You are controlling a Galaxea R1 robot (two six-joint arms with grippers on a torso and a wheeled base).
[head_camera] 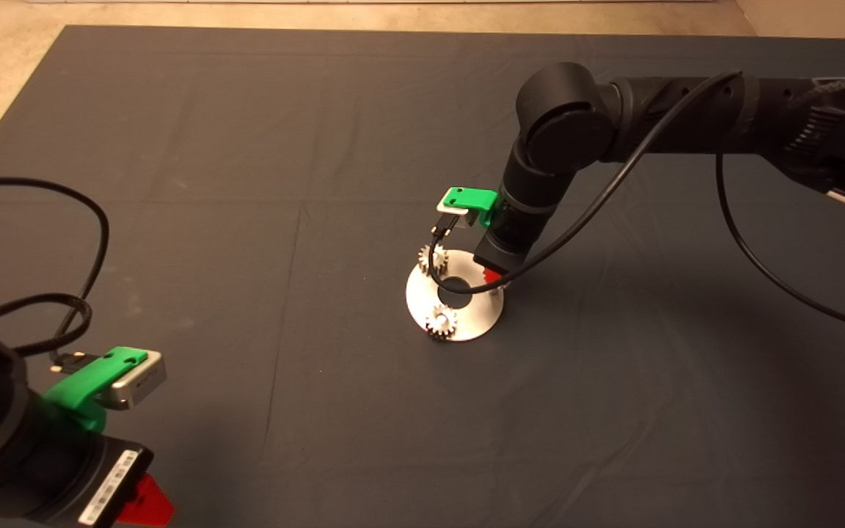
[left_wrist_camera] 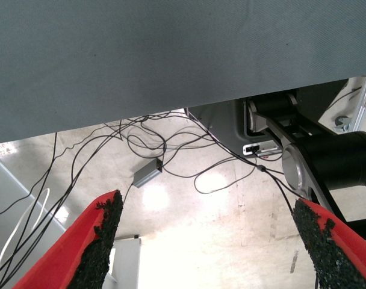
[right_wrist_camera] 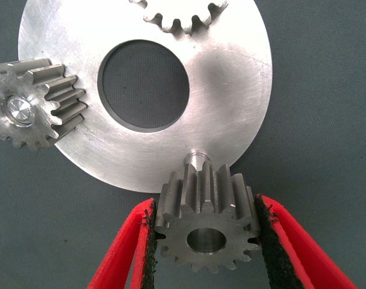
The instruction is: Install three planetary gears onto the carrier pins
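Note:
The shiny round disc point(head_camera: 466, 323) lies mid-mat, and the disc point(right_wrist_camera: 231, 90) fills the right wrist view. Two planetary gears sit on carrier pins: one gear point(head_camera: 432, 258) at the far-left rim, another gear point(head_camera: 441, 321) at the near rim. In the right wrist view they are the gear point(right_wrist_camera: 32, 108) with its pin tip in the bore and the partly cropped gear point(right_wrist_camera: 183, 15). My right gripper point(right_wrist_camera: 206, 205) is shut on a third gear point(right_wrist_camera: 206, 226) over the disc's right rim, just beside the bare carrier pin point(right_wrist_camera: 196, 158). The right gripper point(head_camera: 492, 277) hides that gear from above.
My left gripper point(head_camera: 145, 502) is parked at the mat's near-left corner. In its wrist view the left gripper point(left_wrist_camera: 208, 206) is open over the mat's edge, with floor cables point(left_wrist_camera: 171, 150) and a machine base beyond. A black cable point(head_camera: 613, 183) loops from the right arm over the disc.

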